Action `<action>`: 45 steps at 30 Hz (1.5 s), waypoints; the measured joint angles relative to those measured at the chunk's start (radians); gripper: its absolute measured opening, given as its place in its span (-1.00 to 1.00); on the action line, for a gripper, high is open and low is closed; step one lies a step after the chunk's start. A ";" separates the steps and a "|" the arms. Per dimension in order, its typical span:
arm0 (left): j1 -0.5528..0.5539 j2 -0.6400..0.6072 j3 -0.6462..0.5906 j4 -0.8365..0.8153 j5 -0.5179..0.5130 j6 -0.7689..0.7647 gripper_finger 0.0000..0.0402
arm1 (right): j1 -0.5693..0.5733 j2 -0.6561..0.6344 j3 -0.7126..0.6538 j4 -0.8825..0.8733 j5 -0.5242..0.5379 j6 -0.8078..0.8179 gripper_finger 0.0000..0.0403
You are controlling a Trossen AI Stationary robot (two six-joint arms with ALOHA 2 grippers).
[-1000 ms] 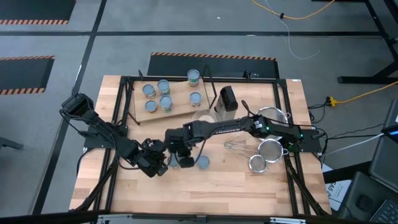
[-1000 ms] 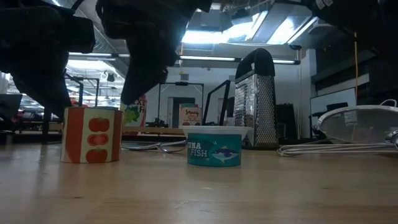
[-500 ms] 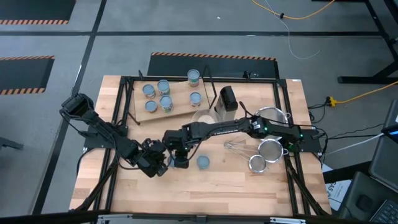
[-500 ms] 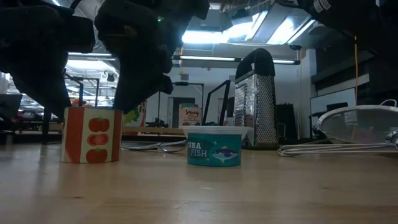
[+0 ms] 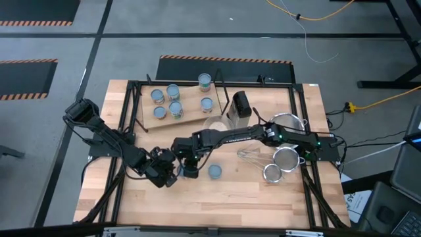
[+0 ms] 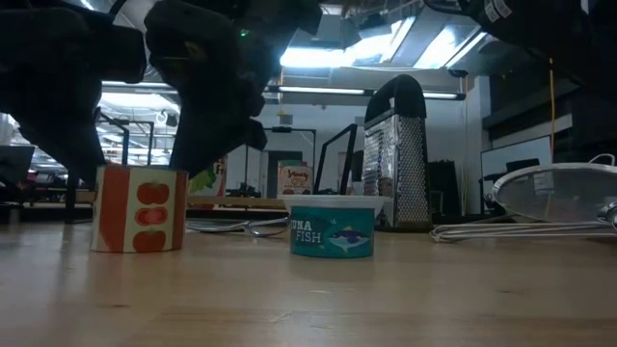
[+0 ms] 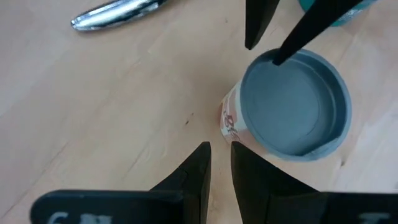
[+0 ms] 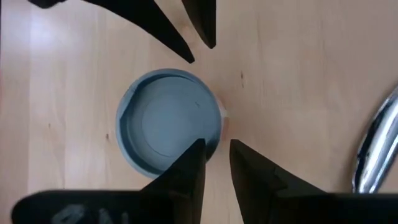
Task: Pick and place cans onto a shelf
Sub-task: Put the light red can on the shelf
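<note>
A tomato-label can (image 6: 140, 210) stands upright on the tabletop, left of centre, its blue-grey top showing in both wrist views (image 7: 292, 102) (image 8: 165, 121). My right gripper (image 8: 217, 146) is slightly open, its tips over the can's rim; it also shows in the left wrist view (image 7: 262, 55). My left gripper (image 7: 219, 149) is slightly open and empty, level with the table just left of the can (image 5: 175, 172). A teal tuna can (image 5: 214, 172) stands to the right. Several cans stand on the light-wood shelf (image 5: 191, 99) at the far left. My right gripper comes at the tomato can from above, pointing down. One fingertip (image 8: 198, 152) lies over the top rim (image 8: 211, 140) on the can's side toward the right arm, the other just outside it. I cannot tell whether they touch. The can stands on its base.
A black box grater (image 5: 241, 104) and a whitish bowl (image 5: 214, 123) stand behind the grippers. A whisk (image 5: 250, 155) and metal strainers (image 5: 284, 158) lie to the right. A shiny utensil handle (image 7: 118, 12) lies near the can. Bare tabletop lies along the near edge.
My right gripper has come down and a little toward the table's left, over the tomato can's rim. My left gripper has kept still.
</note>
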 joint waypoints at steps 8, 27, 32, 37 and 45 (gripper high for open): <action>-0.033 0.000 0.000 0.001 0.028 -0.001 -0.73 | 0.003 0.011 -0.002 0.010 0.008 -0.039 -0.61; -0.138 0.000 0.000 0.029 0.024 -0.009 -0.73 | 0.003 0.011 -0.002 0.018 0.003 -0.438 -0.90; -0.138 0.000 0.000 0.030 0.004 -0.009 -0.73 | -0.011 0.010 -0.002 0.002 -0.003 -0.570 -0.94; -0.138 0.000 0.000 0.030 -0.003 -0.008 -0.73 | -0.036 0.010 -0.002 0.000 -0.005 -0.737 -0.91; -0.138 0.000 0.000 0.030 -0.003 -0.009 -0.73 | -0.062 0.010 0.001 -0.015 -0.091 -0.873 -0.91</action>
